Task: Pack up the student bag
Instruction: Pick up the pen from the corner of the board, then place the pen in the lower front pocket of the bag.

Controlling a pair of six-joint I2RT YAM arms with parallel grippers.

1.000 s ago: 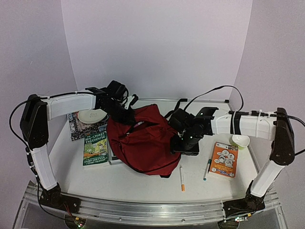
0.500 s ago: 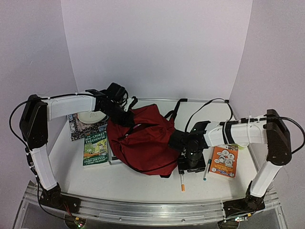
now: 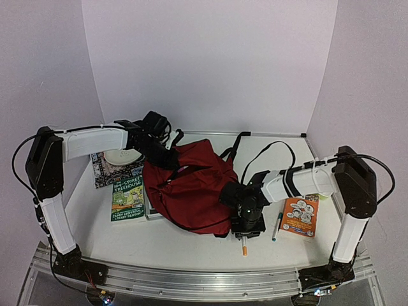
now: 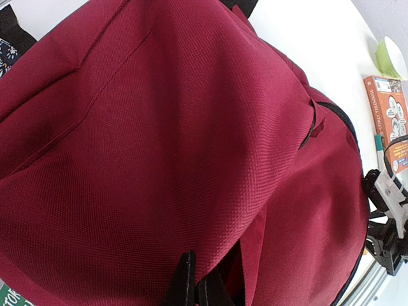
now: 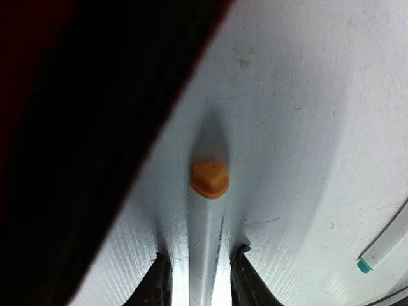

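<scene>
The student bag [image 3: 188, 185], dark red with black straps, lies slumped in the middle of the table and fills the left wrist view [image 4: 159, 127]. My left gripper [image 3: 167, 158] [image 4: 194, 271] is shut on a fold of the bag's fabric at its upper left edge. My right gripper [image 3: 245, 234] [image 5: 199, 261] is down at the table just in front of the bag's right corner. Its jaws straddle a white marker [image 5: 207, 217] with an orange cap [image 5: 210, 178], leaving a thin gap on each side. The marker's near end [image 3: 243, 248] sticks out below the gripper.
A teal-capped marker [image 3: 277, 226] [image 5: 382, 245] lies to the right, beside an orange book [image 3: 299, 213] [image 4: 389, 108]. A green Treehouse book [image 3: 128, 199], a patterned book [image 3: 105, 169] and a white plate [image 3: 124, 155] sit left of the bag. A green bowl [image 4: 390, 57] is far right.
My right arm came off the bag's right side and dropped toward the front of the table onto the orange-capped marker, its jaws narrowing around it. The left arm stayed put.
</scene>
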